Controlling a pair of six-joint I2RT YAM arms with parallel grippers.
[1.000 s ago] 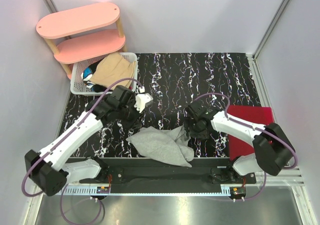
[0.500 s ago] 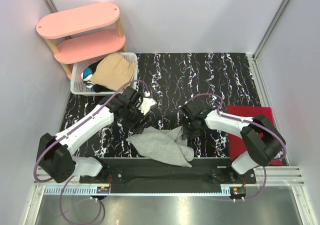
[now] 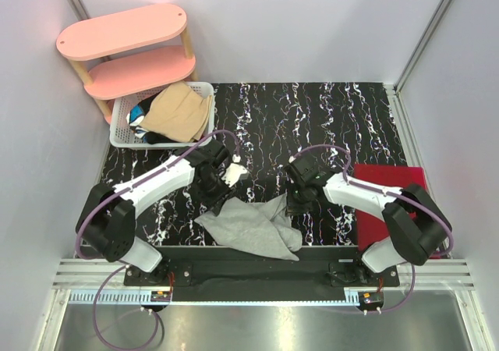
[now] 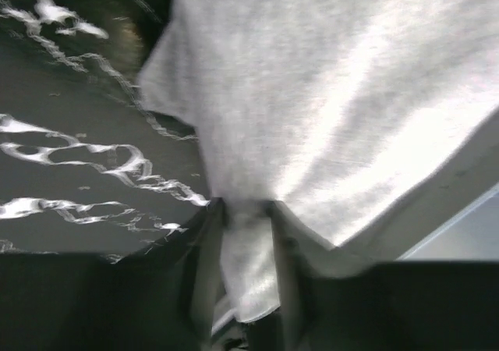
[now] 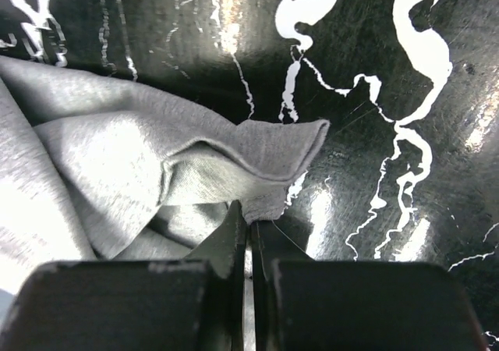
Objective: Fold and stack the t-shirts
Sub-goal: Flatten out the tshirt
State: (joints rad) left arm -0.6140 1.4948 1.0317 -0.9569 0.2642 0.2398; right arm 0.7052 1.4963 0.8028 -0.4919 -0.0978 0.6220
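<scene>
Rumpled heather-grey t-shirt (image 3: 248,228), pinched by right end effector, left end effector still closing on it

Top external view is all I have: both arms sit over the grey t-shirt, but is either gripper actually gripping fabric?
Observer: Not the left one yet. The left wrist camera shows the left gripper still closing on a fold of the grey t-shirt.
Operator: And the right one?
Observer: The right gripper is shut on the edge of a raised flap.
Operator: Lifted clear?
Observer: No, that flap sits low over the marbled table.
</scene>
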